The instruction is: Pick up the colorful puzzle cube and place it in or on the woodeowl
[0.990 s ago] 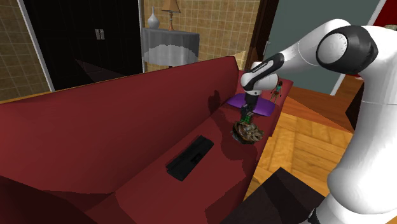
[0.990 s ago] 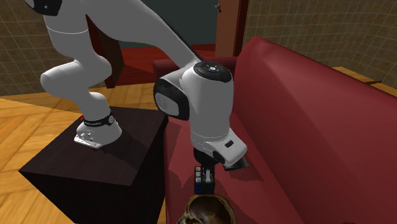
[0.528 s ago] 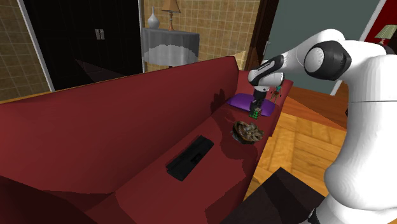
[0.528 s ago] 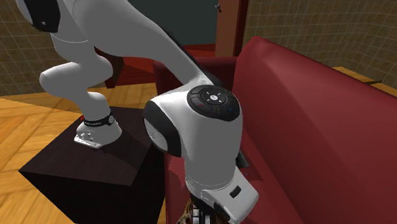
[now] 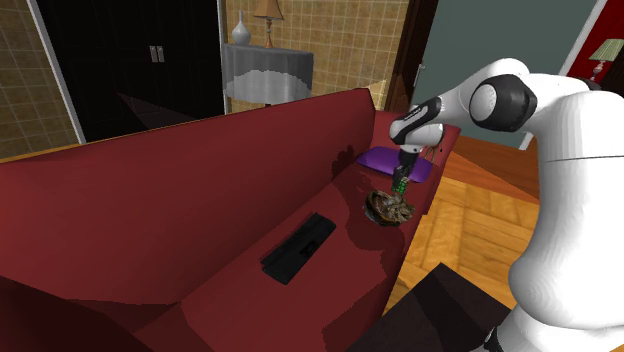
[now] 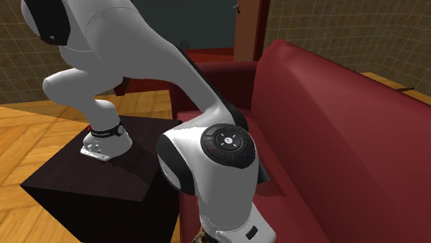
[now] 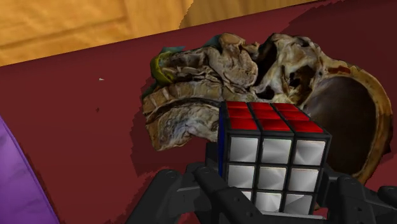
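Observation:
A puzzle cube point(image 7: 273, 159) with a red top face, white front and blue side is clasped between my black fingers point(image 7: 216, 191). My gripper point(image 7: 273, 200) is shut on it. Just beyond the cube lies a gnarled brown wooden bowl point(image 7: 210, 83) on the red sofa seat, its hollow facing the cube's far side. In the shoulder view the gripper point(image 5: 401, 178) hangs a little above and behind the bowl point(image 5: 389, 207), with the cube point(image 5: 400, 186) showing green. In the second exterior view the arm's wrist covers the cube; a sliver of the bowl point(image 6: 199, 237) peeks out at the bottom edge.
A purple cushion point(image 5: 383, 159) lies on the sofa seat behind the bowl, and its edge point(image 7: 19, 184) reaches into the wrist view. A flat black object point(image 5: 298, 246) rests further along the seat. The red sofa back point(image 5: 200, 190) rises alongside. Wooden floor point(image 5: 470, 220) borders the seat's edge.
The gripper, still holding the cube, drifted from right over the bowl toward the purple cushion, then dropped slightly. The arm's wrist swung nearer the second exterior camera and hid the cube.

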Controlling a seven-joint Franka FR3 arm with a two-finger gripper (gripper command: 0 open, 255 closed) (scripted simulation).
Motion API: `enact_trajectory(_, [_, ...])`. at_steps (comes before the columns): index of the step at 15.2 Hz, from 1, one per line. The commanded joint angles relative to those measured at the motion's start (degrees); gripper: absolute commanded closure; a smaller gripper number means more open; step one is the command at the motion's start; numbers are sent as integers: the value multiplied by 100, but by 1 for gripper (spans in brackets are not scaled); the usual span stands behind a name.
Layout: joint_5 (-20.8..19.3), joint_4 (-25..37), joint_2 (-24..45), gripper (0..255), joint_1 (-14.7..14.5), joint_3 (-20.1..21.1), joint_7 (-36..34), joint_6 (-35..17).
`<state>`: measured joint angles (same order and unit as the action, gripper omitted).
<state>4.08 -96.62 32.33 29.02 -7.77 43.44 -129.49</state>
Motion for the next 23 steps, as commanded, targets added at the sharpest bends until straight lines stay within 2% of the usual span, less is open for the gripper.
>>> enact_trajectory(1, [13, -26, 88, 255, 0, 11, 0, -117])
enact_trajectory(6, [45, -57, 313, 255, 16, 34, 16, -373])
enact_trajectory(14, [45, -55, 314, 255, 17, 34, 16, -372])
enact_trajectory(15, [45, -55, 314, 0, 17, 34, 16, -372])
enact_trajectory(20, [45, -56, 314, 0, 16, 34, 16, -372])
enact_trajectory(23, [-7, -12, -46, 0, -15, -2, -16, 30])
